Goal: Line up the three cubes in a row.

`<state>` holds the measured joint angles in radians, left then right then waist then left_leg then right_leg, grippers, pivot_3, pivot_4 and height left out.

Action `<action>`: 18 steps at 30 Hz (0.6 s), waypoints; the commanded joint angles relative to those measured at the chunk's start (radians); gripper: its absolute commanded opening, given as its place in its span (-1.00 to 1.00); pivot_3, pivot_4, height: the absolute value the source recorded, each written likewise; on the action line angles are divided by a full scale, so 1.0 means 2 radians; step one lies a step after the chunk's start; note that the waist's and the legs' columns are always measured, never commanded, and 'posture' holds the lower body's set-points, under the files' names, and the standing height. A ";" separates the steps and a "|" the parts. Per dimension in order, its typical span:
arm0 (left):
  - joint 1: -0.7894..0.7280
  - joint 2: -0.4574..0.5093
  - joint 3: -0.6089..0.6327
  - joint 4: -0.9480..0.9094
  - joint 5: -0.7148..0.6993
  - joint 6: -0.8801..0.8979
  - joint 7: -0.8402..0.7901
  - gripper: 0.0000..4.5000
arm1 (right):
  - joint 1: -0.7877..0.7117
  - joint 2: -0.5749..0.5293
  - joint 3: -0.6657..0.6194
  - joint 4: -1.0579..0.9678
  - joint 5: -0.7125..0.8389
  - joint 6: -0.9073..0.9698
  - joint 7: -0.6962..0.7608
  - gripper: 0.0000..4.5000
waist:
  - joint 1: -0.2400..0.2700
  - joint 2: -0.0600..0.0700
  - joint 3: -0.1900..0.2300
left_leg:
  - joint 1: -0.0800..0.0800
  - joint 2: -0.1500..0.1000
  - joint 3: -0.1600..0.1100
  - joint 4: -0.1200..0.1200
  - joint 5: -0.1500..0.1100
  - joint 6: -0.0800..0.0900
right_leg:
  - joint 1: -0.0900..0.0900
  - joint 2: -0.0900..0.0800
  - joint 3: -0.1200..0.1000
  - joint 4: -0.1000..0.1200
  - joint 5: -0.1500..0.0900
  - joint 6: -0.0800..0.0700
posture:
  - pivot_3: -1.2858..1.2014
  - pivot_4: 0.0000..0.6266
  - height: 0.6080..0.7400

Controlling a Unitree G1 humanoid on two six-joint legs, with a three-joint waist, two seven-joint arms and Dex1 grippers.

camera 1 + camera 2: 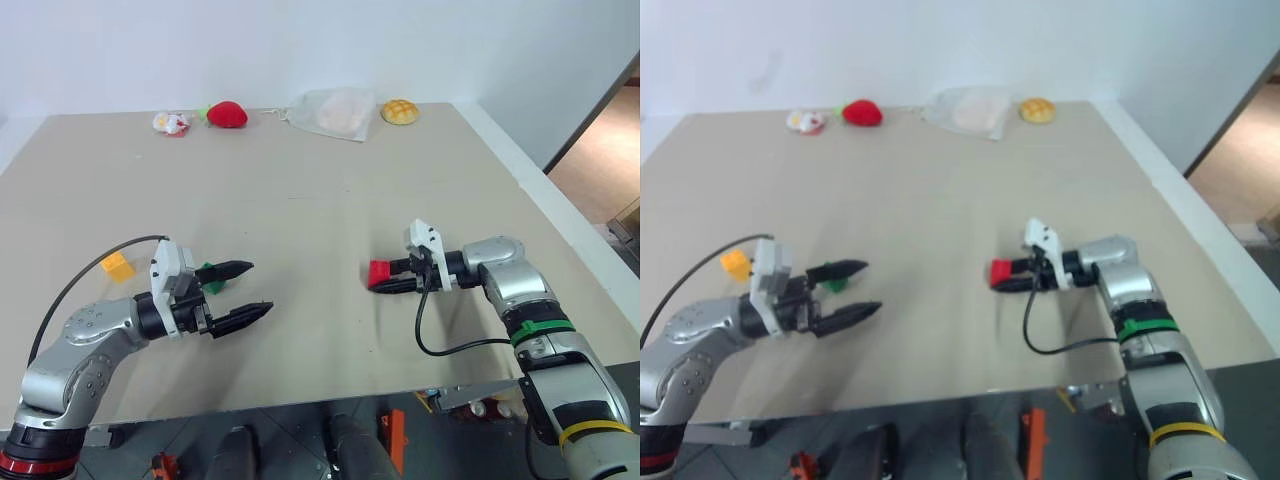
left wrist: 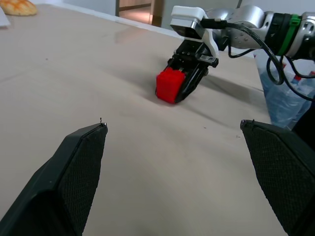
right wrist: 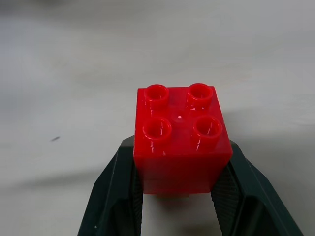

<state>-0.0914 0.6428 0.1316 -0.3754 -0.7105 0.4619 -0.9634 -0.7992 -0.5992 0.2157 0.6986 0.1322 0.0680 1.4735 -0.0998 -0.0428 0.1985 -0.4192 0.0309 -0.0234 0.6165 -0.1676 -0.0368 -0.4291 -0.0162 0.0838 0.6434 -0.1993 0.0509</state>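
A wide beige worktop [image 1: 300, 200] runs back to a plain white wall [image 1: 300, 50]. Its surface is matte and shows faint seams between panels. Along its right edge runs a white border strip, and further right a doorway opens onto a warmer, brownish floor [image 1: 600, 165].

The right pincer [image 1: 385, 280] points leftward near the middle of the worktop and is clenched on the red cube [image 1: 378, 272]; in the right wrist view the cube [image 3: 181, 140] sits between the two black fingers [image 3: 115, 196] with its four studs facing the camera. Whether the cube rests on the surface or is held just above it is hard to tell.

The left pincer [image 1: 255, 290] hovers at the left side, its fingers spread wide and holding nothing. The green cube [image 1: 209, 276] lies just behind its upper finger, partly hidden. The yellow-orange cube [image 1: 117, 265] sits further left, near a black cable [image 1: 100, 260].

Along the far edge lie a small white and red object [image 1: 171, 123], a red plush strawberry [image 1: 227, 114], a clear plastic bag [image 1: 335, 113] and a golden bun [image 1: 399, 111].
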 commanded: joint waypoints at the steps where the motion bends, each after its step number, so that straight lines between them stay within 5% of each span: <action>1: 0.007 0.014 0.029 -0.026 -0.014 0.002 0.002 1.00 | -0.009 -0.001 0.005 0.008 -0.005 -0.031 0.038 -0.44 | 0.000 0.000 0.000 | 0.000 0.000 0.000 0.000 0.000 0.000 | 0.000 0.000 0.000 0.000 0.000 0.000 | 0.03 -0.52 1.00; 10: 0.013 0.028 0.044 -0.019 -0.015 0.002 -0.003 1.00 | -0.007 0.025 0.006 0.048 -0.035 -0.129 -0.007 -0.44 | -0.002 0.000 0.000 | 0.001 0.001 0.000 0.000 0.000 0.000 | 0.001 0.000 0.000 0.000 0.000 -0.001 | 0.03 -0.52 1.00; 12: 0.013 0.029 0.047 -0.016 -0.015 0.002 -0.003 1.00 | -0.010 0.027 0.014 0.057 -0.049 -0.139 -0.011 0.04 | -0.002 -0.001 0.000 | 0.003 0.001 0.000 0.000 0.000 0.000 | 0.002 0.001 0.000 0.001 0.000 -0.001 | 0.03 -0.52 1.00; 18: 0.016 0.036 0.060 0.002 -0.014 0.001 -0.010 1.00 | -0.023 0.025 0.023 0.073 -0.072 -0.164 -0.008 0.93 | -0.002 -0.001 0.000 | 0.005 0.001 0.001 0.000 0.000 0.000 | 0.003 0.001 0.000 0.001 0.000 -0.002 | 0.03 -0.52 1.00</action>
<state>-0.0597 0.6963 0.2144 -0.3704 -0.7266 0.4682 -0.9713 -0.8475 -0.5510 0.2223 0.8292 0.0267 -0.2467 1.4230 -0.1042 -0.0443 0.1976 -0.4090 0.0334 -0.0222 0.6160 -0.1682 -0.0377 -0.4233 -0.0150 0.0831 0.6449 -0.1989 0.0474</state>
